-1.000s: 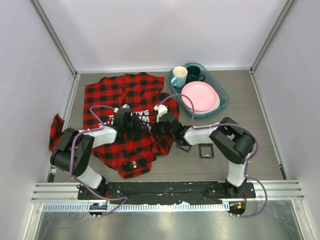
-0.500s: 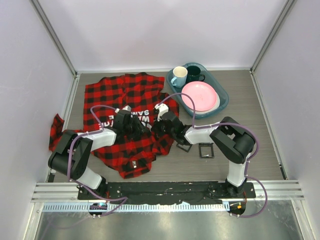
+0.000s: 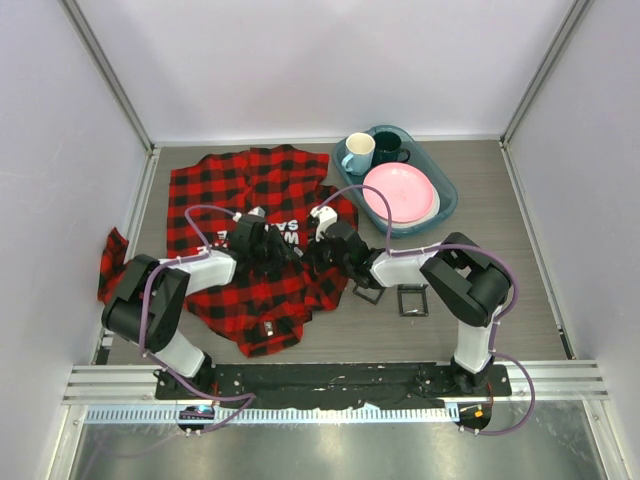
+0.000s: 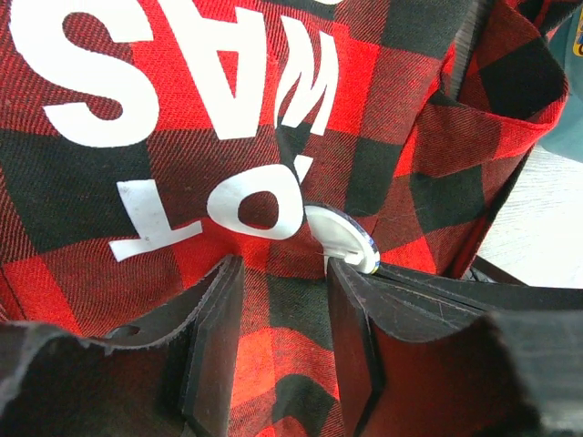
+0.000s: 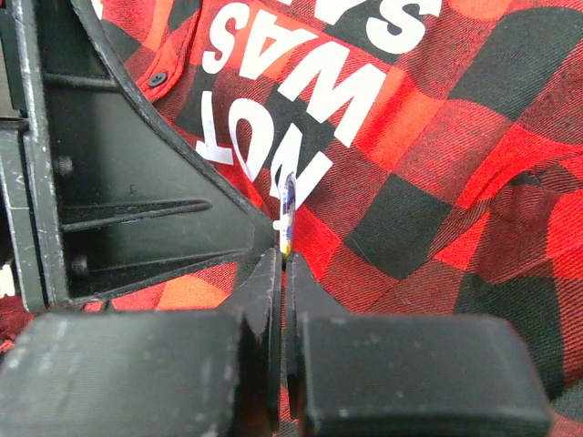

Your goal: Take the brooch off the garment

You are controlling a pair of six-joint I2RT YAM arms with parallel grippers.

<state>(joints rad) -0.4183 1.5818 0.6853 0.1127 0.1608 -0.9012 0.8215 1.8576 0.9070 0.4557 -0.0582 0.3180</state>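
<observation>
My right fingers (image 5: 262, 300) are clenched tight, and the brooch (image 5: 288, 214) stands edge-on right at their tips, its lower rim running into the thin slit between them. As far as the right wrist view shows, I have it pinched by the rim. From my left wrist the same brooch (image 4: 339, 235) reads as a pale round disc tilted up off the cloth, sitting by the "O" of the white lettering (image 4: 260, 205), with the dark tip of my right arm's finger against its lower right edge.

My left fingers (image 4: 214, 328) are parted about halfway and grasp nothing. They rest on the garment (image 3: 230, 190) just below the brooch, one to each side of a flat strip of red-and-black check (holding the cloth down, I think, rather than gripping it).

The garment lies spread on the bench (image 3: 520, 260), left of the blue tray (image 3: 447, 195), and both arms meet over its printed panel.

How far along: the reach and the grip look done, but the brooch is not yet off. It sits against the fabric, and I cannot see its pin or clasp, so I cannot tell whether that is undone. What is left, I judge, is to work it free while the left side steadies the cloth, then carry it clear.
</observation>
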